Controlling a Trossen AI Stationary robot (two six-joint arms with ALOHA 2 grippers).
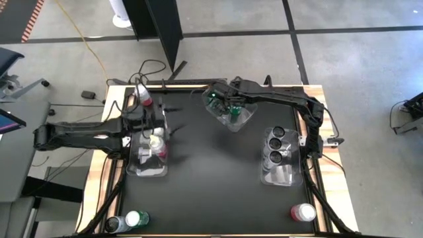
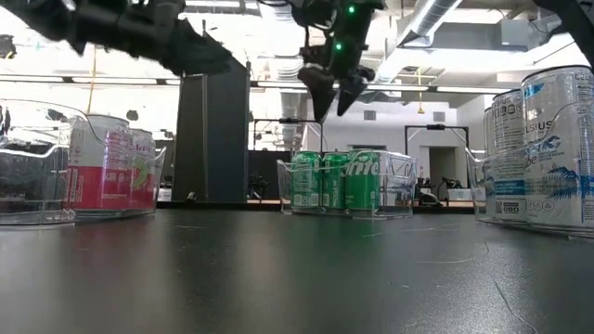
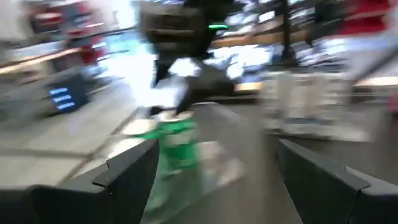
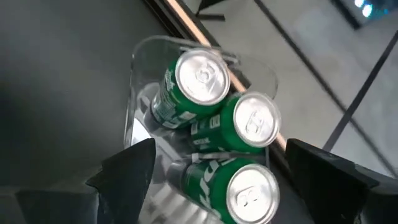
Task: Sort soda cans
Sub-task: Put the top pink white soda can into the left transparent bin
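Three green soda cans (image 4: 202, 74) stand upright in a clear bin (image 1: 232, 118) at the table's far middle. My right gripper (image 4: 221, 149) hangs open above them, clear of their tops; the low view shows the right gripper (image 2: 334, 93) over the green cans (image 2: 345, 181). My left gripper (image 3: 217, 146) is open and empty, above the left bin (image 1: 147, 155) of red/pink cans (image 2: 109, 162). Dark-topped cans (image 1: 277, 147) stand in the right bin. Loose cans stand on the table: one red (image 1: 143, 97), one dark (image 1: 115, 225), one green (image 1: 137, 218), one red (image 1: 303, 211).
The three clear bins sit left, far middle and right, with bare black tabletop (image 1: 211, 185) between them. The loose cans stand near the corners. Cables (image 1: 149, 69) lie beyond the far edge. The left arm (image 1: 79, 135) reaches in from the left side.
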